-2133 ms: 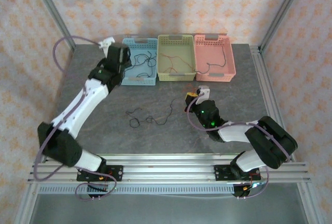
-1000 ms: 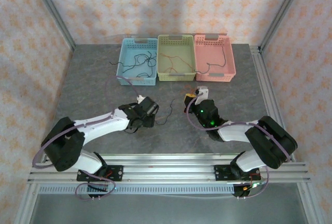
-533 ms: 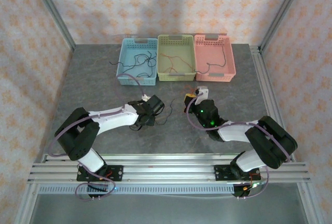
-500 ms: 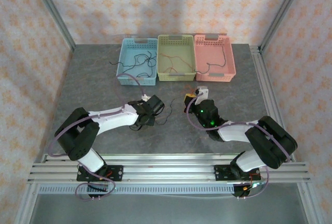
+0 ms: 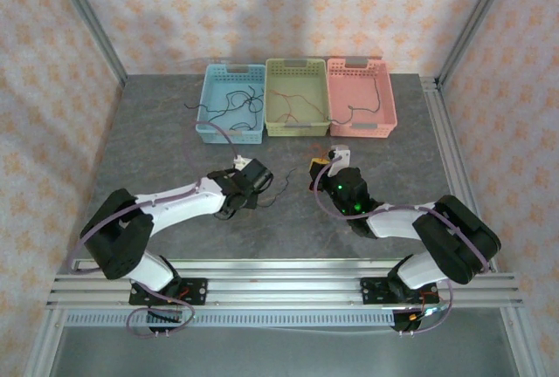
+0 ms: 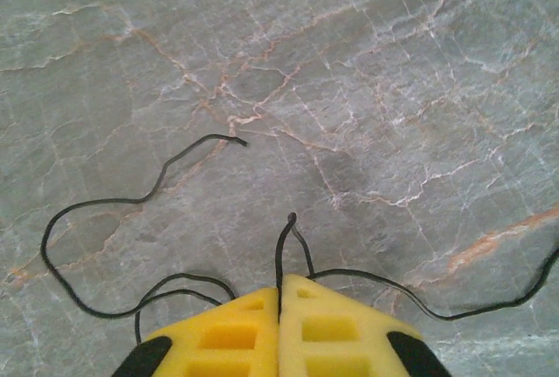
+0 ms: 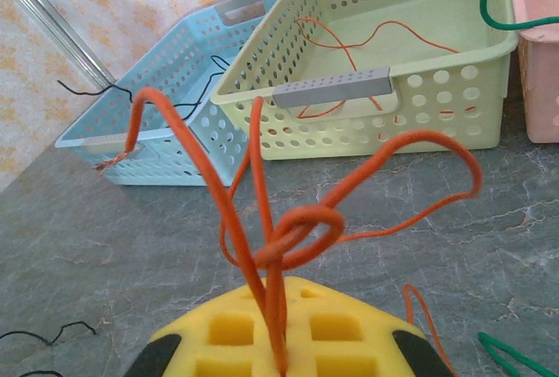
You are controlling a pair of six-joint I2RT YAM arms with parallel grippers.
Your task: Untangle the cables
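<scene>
Surface: grey veined stone worktop [image 5: 157,150], boxed in by floral-papered walls [image 5: 262,10]; plenty of bare room for laying wires out flat.
Baskets: blue basket [image 5: 232,117], green basket [image 5: 297,111] and pink basket [image 5: 361,108], side by side and touching along the far edge; probably set there as one bin per wire colour, with black strands in the blue one and orange in the green.
Left claw [image 6: 280,294]: low over the stone, yellow pads pressed flat together, pinching a small upstanding loop of the black cable [image 6: 105,211]; kept low, most likely so the rest of the wire trails flat and can be dragged clear.
Right claw [image 7: 278,300]: closed on the orange cable [image 7: 301,230], lifted off the stone and facing the baskets; held up, by the look of it, so the knot hangs free and within the other arm's reach.
Black cable, look: hair-thin and limp, in loose wandering curves on the stone between the two arms; one free end out ahead of the pads, another run sweeping off to the right; no knot visible in it.
Orange cable, look: thin but springier, with a tight knot just above the pads, loops fanning out to both sides, and one tip with bare strands.
Green cable [image 7: 507,351]: short curl on the stone just beside the right claw; another green end hooked over the rim where the green basket meets the pink.
Remaining cables work, as a guess: the orange knot.
</scene>
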